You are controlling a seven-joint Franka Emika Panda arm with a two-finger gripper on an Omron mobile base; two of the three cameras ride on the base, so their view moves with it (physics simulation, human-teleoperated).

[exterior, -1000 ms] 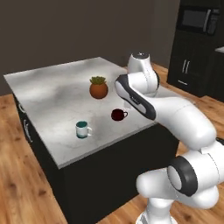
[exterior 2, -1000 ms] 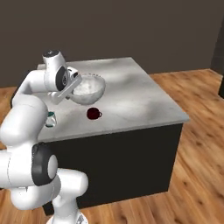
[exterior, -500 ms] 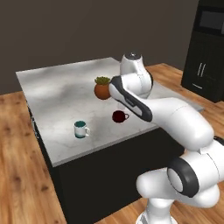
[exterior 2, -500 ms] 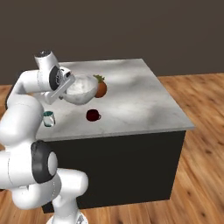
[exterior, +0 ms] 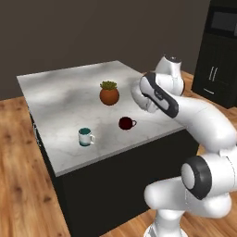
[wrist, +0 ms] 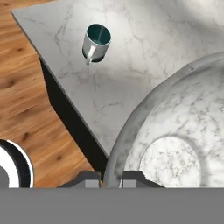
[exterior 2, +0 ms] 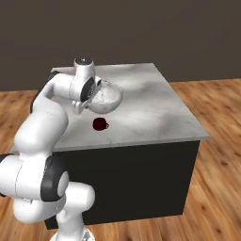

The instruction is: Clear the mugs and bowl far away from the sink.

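1. The gripper (wrist: 110,178) is clenched on the rim of the marbled bowl (exterior 2: 106,95), one finger inside the wall and one outside, as the hand view shows it pinching the near edge. That edge-pinch looks chosen because the bowl is too wide to be spanned across.

2. The bowl hangs off the hand, lifted clear above the counter (exterior 2: 155,108), opening upward and roughly level, its weight carried out beyond the fingertips.

3. Below the hand and a little to one side, the dark red mug (exterior 2: 100,124) stands on the counter, apart from the bowl and untouched.

4. Farther from the hand, near the counter's edge over the wooden floor, the teal mug (wrist: 96,41) stands upright, its white handle turned toward that edge.

5. The terracotta plant pot (exterior: 109,94) sits farther back on the counter than the two mugs; it is no part of the job and should stay put.

6. I can make out no sink from where I stand, so I cannot say how far the bowl is from it.

7. My reading: the bowl is in mid-carry, both mugs left to do.

8. A grip on one edge could let the bowl tilt or slip; a slow, level set-down clear of the red mug seems wise.
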